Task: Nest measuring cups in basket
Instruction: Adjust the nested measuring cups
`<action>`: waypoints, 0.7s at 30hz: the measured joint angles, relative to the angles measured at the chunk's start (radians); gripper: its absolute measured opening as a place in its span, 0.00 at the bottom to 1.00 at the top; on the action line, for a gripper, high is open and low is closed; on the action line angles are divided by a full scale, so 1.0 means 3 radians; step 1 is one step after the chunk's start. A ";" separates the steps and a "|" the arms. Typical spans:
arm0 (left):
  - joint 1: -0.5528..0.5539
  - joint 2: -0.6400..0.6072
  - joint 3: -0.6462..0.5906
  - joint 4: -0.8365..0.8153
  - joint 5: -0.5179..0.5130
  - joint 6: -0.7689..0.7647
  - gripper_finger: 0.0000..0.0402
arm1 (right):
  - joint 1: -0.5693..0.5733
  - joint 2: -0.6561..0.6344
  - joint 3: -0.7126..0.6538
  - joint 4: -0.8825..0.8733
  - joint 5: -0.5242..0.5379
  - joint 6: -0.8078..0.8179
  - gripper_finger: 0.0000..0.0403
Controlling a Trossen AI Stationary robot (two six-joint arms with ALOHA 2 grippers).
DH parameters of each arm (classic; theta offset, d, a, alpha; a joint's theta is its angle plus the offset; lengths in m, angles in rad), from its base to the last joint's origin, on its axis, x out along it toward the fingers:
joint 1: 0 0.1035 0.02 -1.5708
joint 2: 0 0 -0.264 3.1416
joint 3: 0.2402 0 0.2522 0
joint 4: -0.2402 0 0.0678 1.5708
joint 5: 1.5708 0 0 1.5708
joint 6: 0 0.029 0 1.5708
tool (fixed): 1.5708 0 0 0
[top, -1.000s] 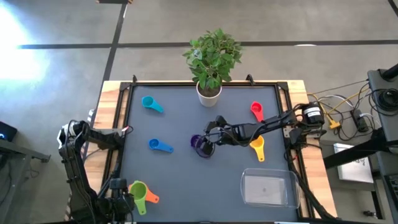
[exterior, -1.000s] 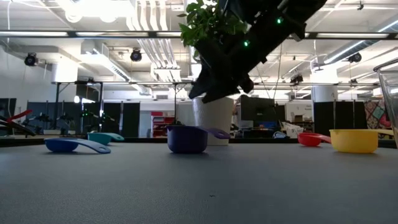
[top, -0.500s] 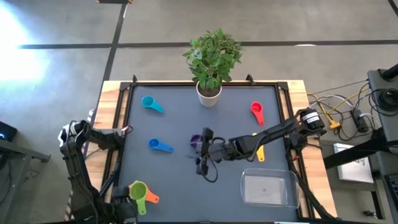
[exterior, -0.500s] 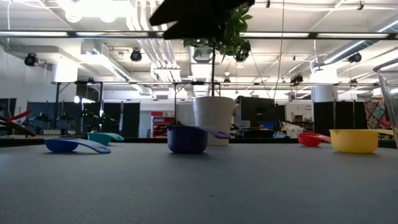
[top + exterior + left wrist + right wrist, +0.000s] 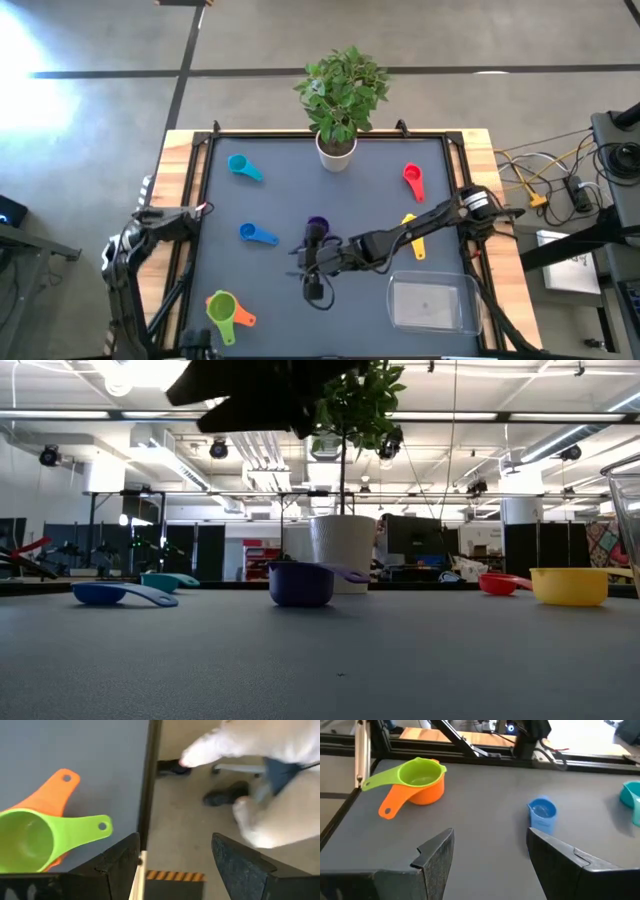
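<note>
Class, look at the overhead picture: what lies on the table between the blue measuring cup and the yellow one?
In the high view, the purple cup and the right gripper lie between the blue cup and the yellow cup.

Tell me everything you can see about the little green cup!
The green cup is a small, bright lime plastic scoop with a round bowl and a short flat handle that has a hole near its tip. It sits upright and empty, nested inside the orange cup, their handles fanned apart. The pair rests on the grey table, near the left arm's corner. No end effector touches it.
</note>
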 joint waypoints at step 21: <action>-0.0160 0.0292 0.0217 -0.0729 -0.0304 -0.0476 0.57 | 0.0123 0.0138 0.0211 -0.0140 0.0006 -0.0070 0.59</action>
